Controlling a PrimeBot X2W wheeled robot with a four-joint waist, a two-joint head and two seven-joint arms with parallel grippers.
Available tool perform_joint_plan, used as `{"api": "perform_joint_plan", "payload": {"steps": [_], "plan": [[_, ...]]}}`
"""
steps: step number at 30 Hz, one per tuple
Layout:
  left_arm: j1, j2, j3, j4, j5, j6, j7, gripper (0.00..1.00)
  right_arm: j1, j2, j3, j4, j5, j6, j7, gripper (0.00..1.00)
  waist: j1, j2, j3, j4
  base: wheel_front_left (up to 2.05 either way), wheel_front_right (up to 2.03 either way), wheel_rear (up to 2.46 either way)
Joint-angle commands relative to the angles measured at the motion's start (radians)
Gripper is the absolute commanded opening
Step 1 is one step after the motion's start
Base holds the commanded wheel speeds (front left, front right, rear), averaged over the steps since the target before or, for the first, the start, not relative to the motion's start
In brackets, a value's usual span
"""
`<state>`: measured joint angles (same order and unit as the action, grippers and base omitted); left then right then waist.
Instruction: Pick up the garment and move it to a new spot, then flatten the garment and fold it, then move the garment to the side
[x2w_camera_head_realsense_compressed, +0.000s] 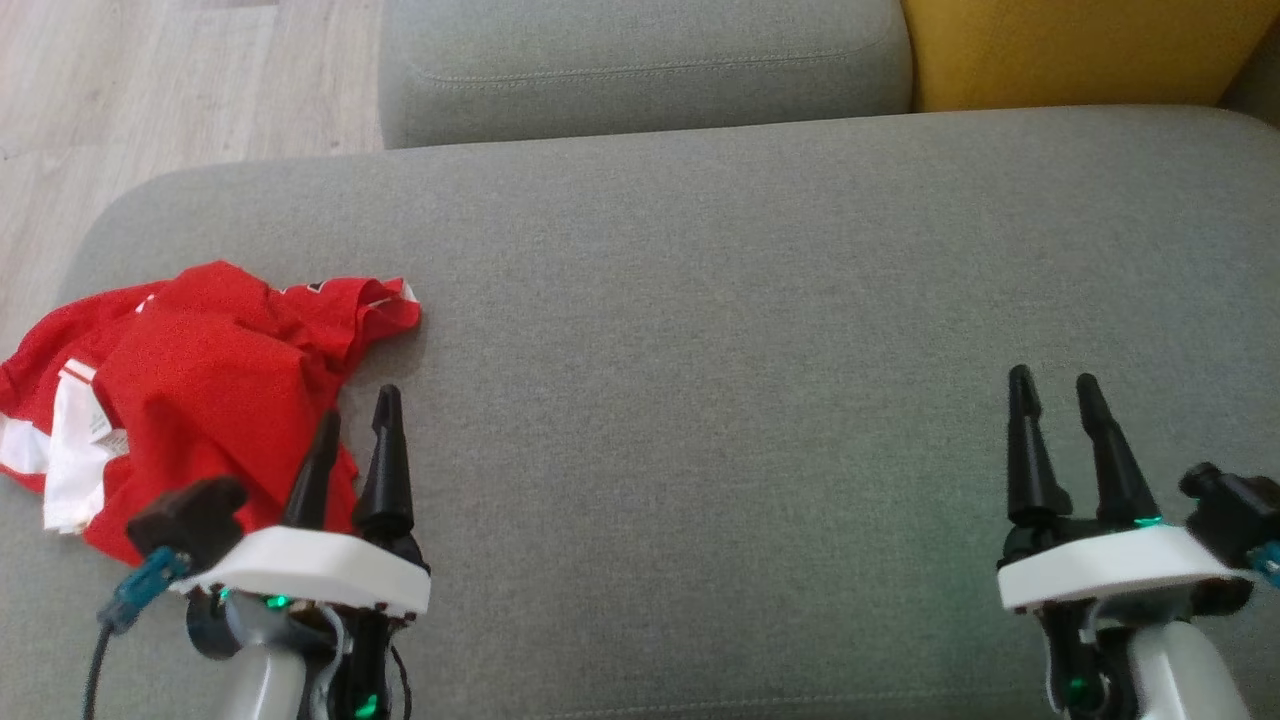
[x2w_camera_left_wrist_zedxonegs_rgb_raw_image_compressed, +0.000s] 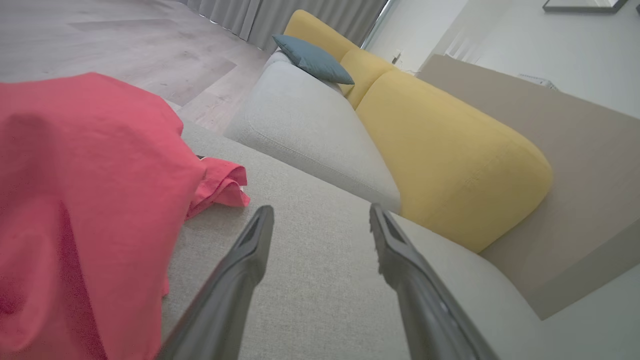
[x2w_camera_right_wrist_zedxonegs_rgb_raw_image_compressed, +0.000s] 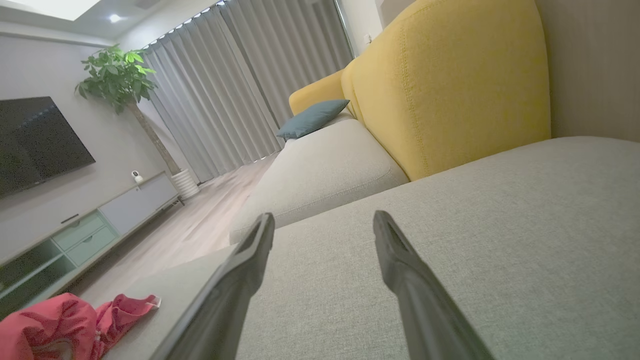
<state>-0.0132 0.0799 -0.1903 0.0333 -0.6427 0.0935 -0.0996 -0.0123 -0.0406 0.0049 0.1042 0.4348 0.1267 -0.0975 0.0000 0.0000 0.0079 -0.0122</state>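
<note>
- Landmark: grey seat cushion (x2w_camera_head_realsense_compressed: 720, 330); all places below are given against it.
- Garment (x2w_camera_head_realsense_compressed: 190, 390): red with white trim; crumpled in a heap at the cushion's left end, its far edge reaching the cushion's left rim; neither flat nor folded.
- Left gripper (x2w_camera_head_realsense_compressed: 358, 405): fingers spread, nothing between them; sits over the cushion's left part, at the heap's right edge; the head view cannot settle whether it touches the cloth; the left wrist view shows cushion fabric between the fingers, with the red cloth off to one side.
- Right gripper (x2w_camera_head_realsense_compressed: 1053, 377): fingers spread, holding nothing; over the cushion's right part, well apart from the garment.
- Progress (judgement): no step looks complete; the pickup is not yet made.
- Left to do: grasp the heap; carry it to a new spot, likely the cushion's middle; flatten; fold; set aside.
</note>
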Motion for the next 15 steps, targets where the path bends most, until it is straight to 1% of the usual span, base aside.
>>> {"api": "perform_joint_plan", "payload": {"steps": [1,10,15], "plan": [[-0.054,0.022,0.009,-0.046,0.033,0.012,-0.011,1.00,-0.043,-0.006,0.023,-0.038,-0.040,0.003,-0.015,1.00,0.0000,0.0000,0.000,-0.001,0.00,0.00,0.00],[-0.071,0.083,-0.079,-0.053,0.154,0.142,-0.038,1.00,-0.044,-0.007,0.048,-0.038,-0.197,0.003,-0.041,1.00,0.0000,0.0000,-0.001,-0.007,0.00,0.00,0.00],[-0.082,0.118,-0.139,-0.048,0.214,0.192,-0.053,1.00,-0.042,-0.007,0.055,-0.045,-0.273,0.003,-0.056,1.00,0.0000,0.0000,-0.002,-0.007,0.00,0.00,0.00]]}}
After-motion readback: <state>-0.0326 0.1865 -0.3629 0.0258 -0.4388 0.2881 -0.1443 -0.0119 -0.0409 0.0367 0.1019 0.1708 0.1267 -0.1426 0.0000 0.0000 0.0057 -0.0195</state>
